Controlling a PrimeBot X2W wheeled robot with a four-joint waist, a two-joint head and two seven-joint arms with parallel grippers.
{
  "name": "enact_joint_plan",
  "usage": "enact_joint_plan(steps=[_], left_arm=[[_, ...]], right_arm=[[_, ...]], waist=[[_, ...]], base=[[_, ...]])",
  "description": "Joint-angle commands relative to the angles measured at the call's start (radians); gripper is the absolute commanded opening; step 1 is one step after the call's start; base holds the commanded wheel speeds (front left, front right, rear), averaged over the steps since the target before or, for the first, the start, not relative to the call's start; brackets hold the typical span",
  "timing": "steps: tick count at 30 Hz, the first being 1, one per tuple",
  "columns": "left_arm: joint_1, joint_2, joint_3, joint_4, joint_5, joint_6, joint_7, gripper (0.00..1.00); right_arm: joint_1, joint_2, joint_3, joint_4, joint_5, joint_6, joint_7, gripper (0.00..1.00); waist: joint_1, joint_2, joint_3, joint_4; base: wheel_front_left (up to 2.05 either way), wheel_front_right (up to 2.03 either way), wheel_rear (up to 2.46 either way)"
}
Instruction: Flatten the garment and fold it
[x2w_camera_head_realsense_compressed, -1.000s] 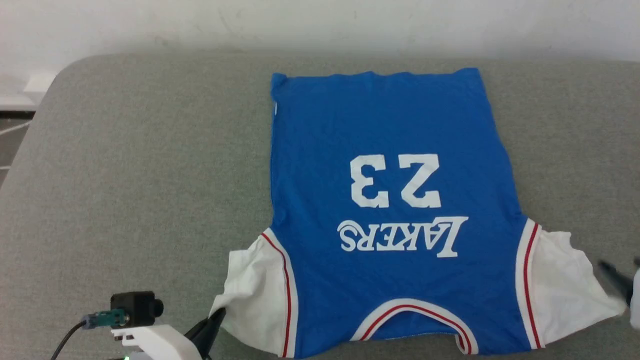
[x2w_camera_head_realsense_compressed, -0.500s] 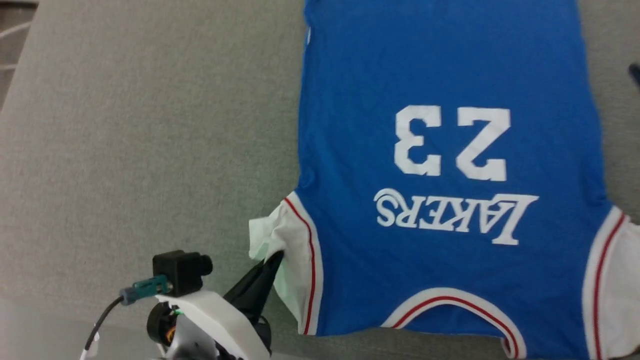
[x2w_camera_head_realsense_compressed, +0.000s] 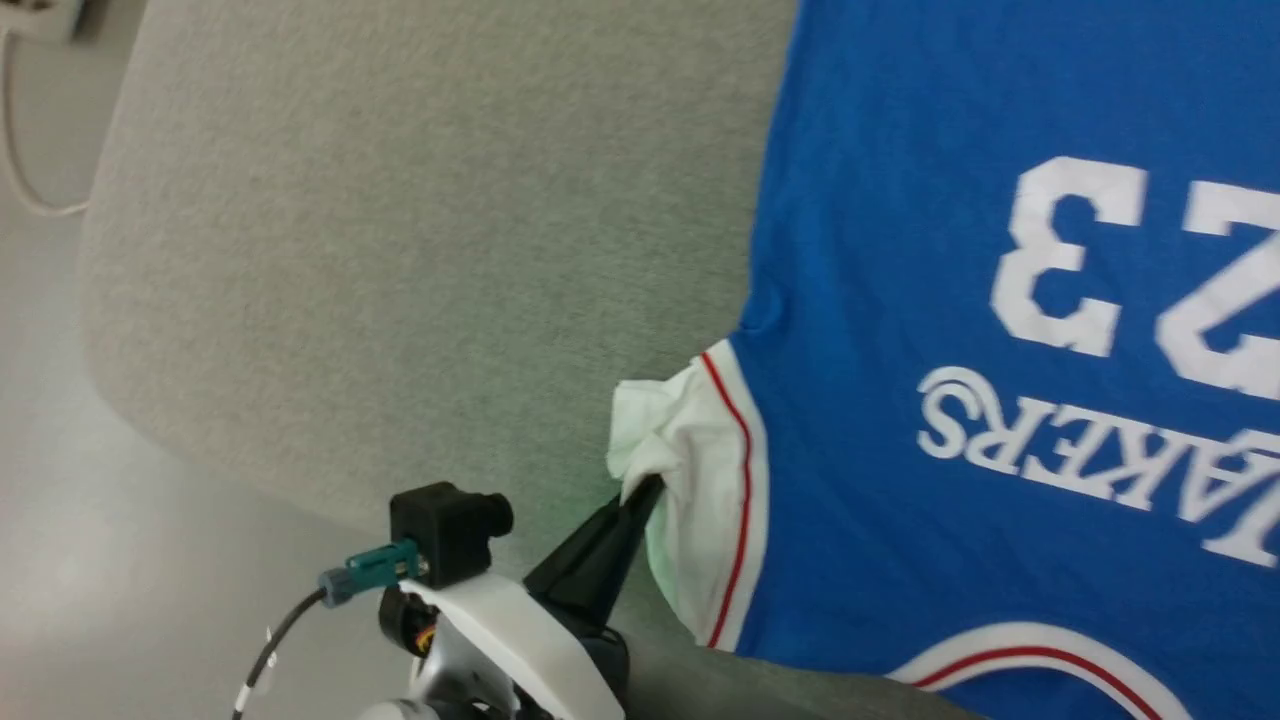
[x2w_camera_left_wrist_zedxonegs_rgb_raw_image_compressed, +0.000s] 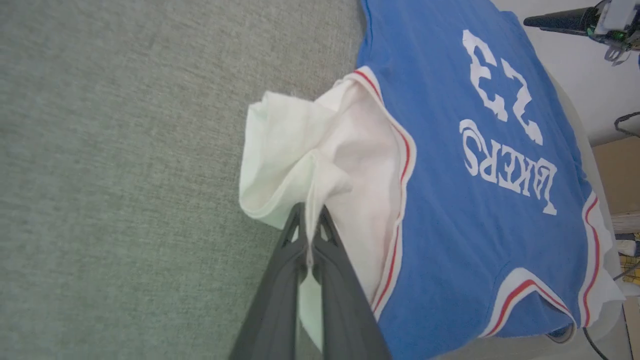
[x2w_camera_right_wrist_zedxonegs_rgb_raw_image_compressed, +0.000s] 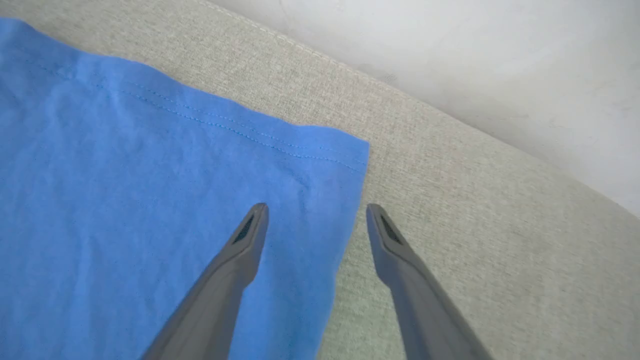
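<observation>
The garment (x2w_camera_head_realsense_compressed: 900, 250), a royal-blue jersey T-shirt with white "LAKERS 23" lettering facing up, lies spread on the grey padded table (x2w_camera_head_realsense_compressed: 400, 250). Its white sleeve (x2w_camera_head_realsense_compressed: 680, 450) with red trim is bunched up. My left gripper (x2w_camera_head_realsense_compressed: 650, 488) is shut on that sleeve's edge, and the pinch shows closely in the left wrist view, where the left gripper (x2w_camera_left_wrist_zedxonegs_rgb_raw_image_compressed: 309, 212) holds a white fold (x2w_camera_left_wrist_zedxonegs_rgb_raw_image_compressed: 295, 150). My right gripper (x2w_camera_right_wrist_zedxonegs_rgb_raw_image_compressed: 316, 210) stands open above the blue hem corner (x2w_camera_right_wrist_zedxonegs_rgb_raw_image_compressed: 320, 160), one finger over cloth, the other over bare table.
The table's rounded near-left corner (x2w_camera_head_realsense_compressed: 110, 330) drops to pale floor (x2w_camera_head_realsense_compressed: 60, 500). A cable (x2w_camera_head_realsense_compressed: 20, 150) hangs at the far left. In the left wrist view my other arm's gripper (x2w_camera_left_wrist_zedxonegs_rgb_raw_image_compressed: 560, 21) hovers past the hem, and a cardboard box (x2w_camera_left_wrist_zedxonegs_rgb_raw_image_compressed: 617, 175) stands beyond the table.
The head camera has turned left and dipped closer. My left gripper has drawn the white sleeve inward and bunched it. My right gripper left the other sleeve and stayed open.
</observation>
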Motion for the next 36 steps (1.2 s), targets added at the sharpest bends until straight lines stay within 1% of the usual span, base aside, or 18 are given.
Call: enact_joint_plan(steps=[1,7,8,9,14,18,22,25,28,30,36], left_arm=[[-0.019,-0.012,-0.013,-0.005,0.008,-0.012,-0.010,0.00],[-0.022,-0.026,-0.039,0.006,0.010,-0.016,-0.022,0.00],[-0.022,-0.027,-0.041,0.008,0.010,-0.017,-0.024,0.00],[-0.022,-0.028,-0.042,0.011,0.010,-0.017,-0.026,0.00],[-0.025,-0.026,-0.040,0.025,0.012,-0.015,-0.032,0.00],[-0.030,-0.017,-0.030,0.040,0.015,-0.012,-0.038,0.00],[-0.025,-0.006,-0.016,0.059,0.014,-0.003,-0.038,0.00],[-0.016,0.004,-0.001,0.072,0.011,0.008,-0.037,0.00],[-0.002,0.018,0.018,0.082,0.009,0.022,-0.035,0.00],[0.012,0.027,0.034,0.089,0.003,0.033,-0.036,0.00],[0.053,0.045,0.072,0.110,-0.011,0.060,-0.043,0.00]], right_arm=[[-0.028,-0.014,0.007,0.030,-0.022,-0.002,0.014,1.00],[-0.055,-0.050,0.022,0.128,-0.085,-0.002,0.043,1.00],[-0.049,-0.053,0.025,0.142,-0.088,-0.002,0.053,0.77],[-0.043,-0.055,0.029,0.152,-0.086,-0.002,0.059,0.00],[-0.013,-0.053,0.029,0.179,-0.072,-0.002,0.071,0.00],[0.015,-0.038,0.033,0.194,-0.069,-0.002,0.050,0.00],[0.061,-0.022,0.051,0.206,-0.059,-0.002,0.027,0.00],[0.111,-0.008,0.067,0.201,-0.028,-0.002,0.005,0.00],[0.170,0.021,0.040,0.199,0.024,-0.002,-0.013,0.00],[0.222,0.036,0.036,0.178,0.053,-0.002,-0.021,0.00],[0.412,0.021,0.039,0.031,0.135,-0.002,-0.016,0.00]], waist=[[-0.0003,0.0000,0.090,0.093],[-0.0003,0.0000,0.098,0.111],[-0.0003,0.0000,0.097,0.112],[-0.0003,0.0000,0.096,0.112],[-0.0003,0.0000,0.081,0.096],[-0.0003,0.0000,0.035,0.056],[-0.0003,0.0000,-0.044,-0.004],[-0.0003,0.0000,-0.115,-0.059],[-0.0003,0.0000,-0.185,-0.116],[-0.0003,0.0000,-0.233,-0.157],[-0.0003,0.0000,-0.341,-0.257]], base=[[0.00,0.00,0.00],[0.00,0.00,0.00],[0.00,0.00,0.00],[0.00,0.00,0.00],[0.00,0.00,0.00],[0.00,0.00,0.00],[0.00,0.00,0.00],[0.00,0.00,0.00],[0.00,0.00,0.00],[0.00,0.00,0.00],[0.00,0.00,0.00]])
